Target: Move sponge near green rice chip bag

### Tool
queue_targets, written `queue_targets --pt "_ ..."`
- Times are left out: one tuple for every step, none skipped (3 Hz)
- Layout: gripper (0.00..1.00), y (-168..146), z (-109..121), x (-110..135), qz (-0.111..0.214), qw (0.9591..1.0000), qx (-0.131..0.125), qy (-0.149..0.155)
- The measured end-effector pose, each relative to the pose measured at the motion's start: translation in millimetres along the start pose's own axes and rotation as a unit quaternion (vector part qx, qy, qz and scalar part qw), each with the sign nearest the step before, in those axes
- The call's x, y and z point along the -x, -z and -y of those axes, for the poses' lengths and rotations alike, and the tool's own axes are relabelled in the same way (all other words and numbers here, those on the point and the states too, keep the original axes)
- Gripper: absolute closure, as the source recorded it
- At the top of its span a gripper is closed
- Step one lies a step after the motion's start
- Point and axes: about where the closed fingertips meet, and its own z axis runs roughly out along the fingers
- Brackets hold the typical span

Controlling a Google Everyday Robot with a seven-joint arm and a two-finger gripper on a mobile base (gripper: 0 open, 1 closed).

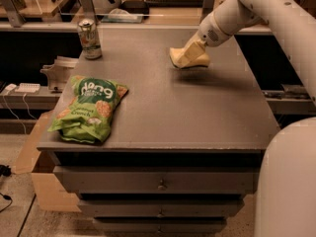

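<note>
The pale yellow sponge (179,58) is at the far right-centre of the grey table (197,112), held in my gripper (193,57), which comes down from the white arm at upper right. The sponge hangs just above the tabletop, with a shadow under it. The gripper is shut on the sponge. The green rice chip bag (89,110) lies flat at the front left corner of the table, well apart from the sponge.
A green-and-silver drink can (89,38) stands at the back left of the table. Shelving and clutter run behind the far edge. The robot's white body (291,181) fills the lower right. A cardboard box (39,181) sits on the floor at left.
</note>
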Motion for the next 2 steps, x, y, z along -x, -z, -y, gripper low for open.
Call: queue_targets --pt "1.0 13 -47 33 0.032 0.9954 0.05 0.075" --pt "1.0 22 -98 57 0.087 0.9831 0.112 0.116"
